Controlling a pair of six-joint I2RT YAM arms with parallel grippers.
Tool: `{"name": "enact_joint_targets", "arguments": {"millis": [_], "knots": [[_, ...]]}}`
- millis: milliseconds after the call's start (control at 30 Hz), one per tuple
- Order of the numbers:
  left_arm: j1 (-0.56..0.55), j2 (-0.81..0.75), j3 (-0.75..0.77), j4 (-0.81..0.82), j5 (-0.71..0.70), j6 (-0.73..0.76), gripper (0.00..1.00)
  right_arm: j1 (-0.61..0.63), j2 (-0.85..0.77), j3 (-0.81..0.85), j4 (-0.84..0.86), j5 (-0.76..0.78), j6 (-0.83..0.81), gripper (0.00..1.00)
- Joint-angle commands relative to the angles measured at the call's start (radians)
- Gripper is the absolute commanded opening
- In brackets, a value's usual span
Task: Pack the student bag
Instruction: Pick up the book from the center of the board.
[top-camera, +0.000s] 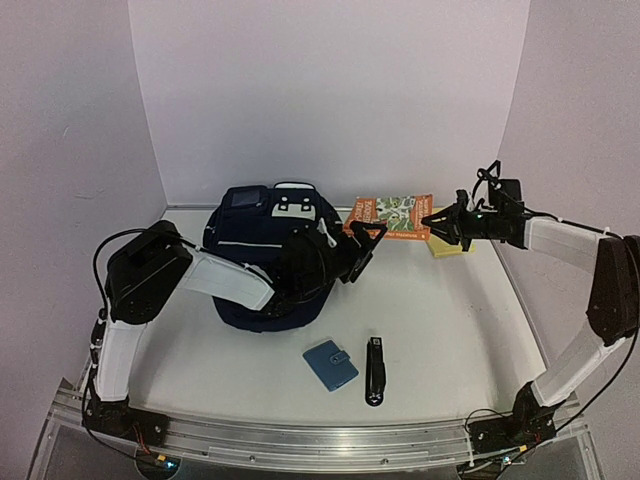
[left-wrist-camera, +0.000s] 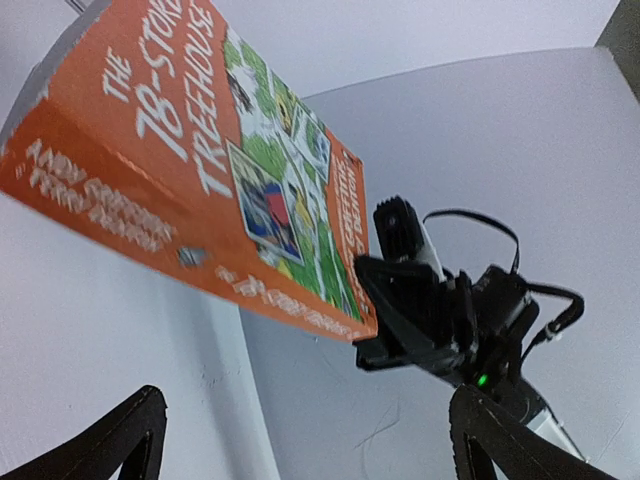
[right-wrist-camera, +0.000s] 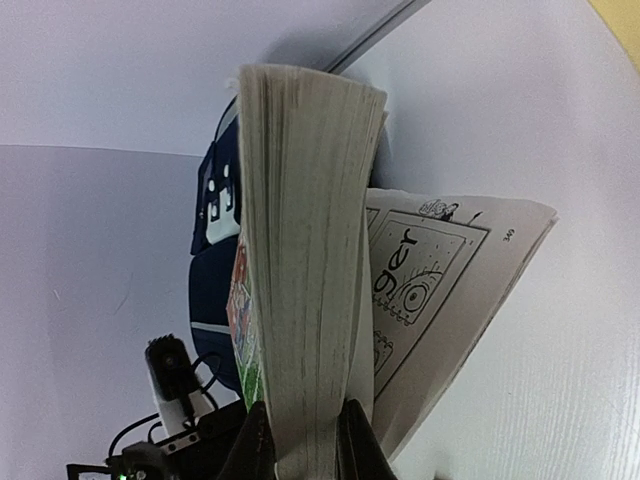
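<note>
The student bag (top-camera: 255, 250), navy with thin white stripes, lies at the table's centre-left; in the right wrist view the bag (right-wrist-camera: 212, 265) shows behind the book. An orange paperback (top-camera: 392, 214) with a green cover picture hangs in the air to the right of the bag. My right gripper (top-camera: 440, 222) is shut on the book's right edge. Its fingers (right-wrist-camera: 258, 445) pinch the thick block of pages (right-wrist-camera: 310, 250), while a few back pages fan loose. My left gripper (top-camera: 366, 250) reaches over the bag and stands open just below the book's (left-wrist-camera: 200, 170) left end, its fingertips (left-wrist-camera: 130, 440) wide apart and holding nothing.
A small light-blue snap wallet (top-camera: 330, 364) and a black stapler-like tool (top-camera: 375, 370) lie near the front. A yellow pad (top-camera: 447, 246) lies below the right gripper. White walls close the back and both sides.
</note>
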Motion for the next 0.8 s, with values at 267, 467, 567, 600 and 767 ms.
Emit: {"name": "enact_joint_targets", "arguments": {"millis": [267,467,567,600,767], "knots": [[0.056,0.046,0.076,0.193,-0.061,-0.101,0.78,0.096,-0.106,-0.12,0.392,-0.113,0.189,0.0],[0.061,0.048,0.055,0.248,-0.091,-0.112,0.65,0.155,-0.096,-0.164,0.444,-0.114,0.168,0.0],[0.064,0.031,0.028,0.27,-0.112,-0.1,0.56,0.194,-0.086,-0.174,0.463,-0.119,0.147,0.0],[0.065,0.024,0.019,0.274,-0.118,-0.093,0.53,0.206,-0.083,-0.177,0.469,-0.12,0.141,0.0],[0.066,-0.029,-0.039,0.294,-0.132,-0.051,0.29,0.238,-0.068,-0.173,0.478,-0.127,0.11,0.07]]}}
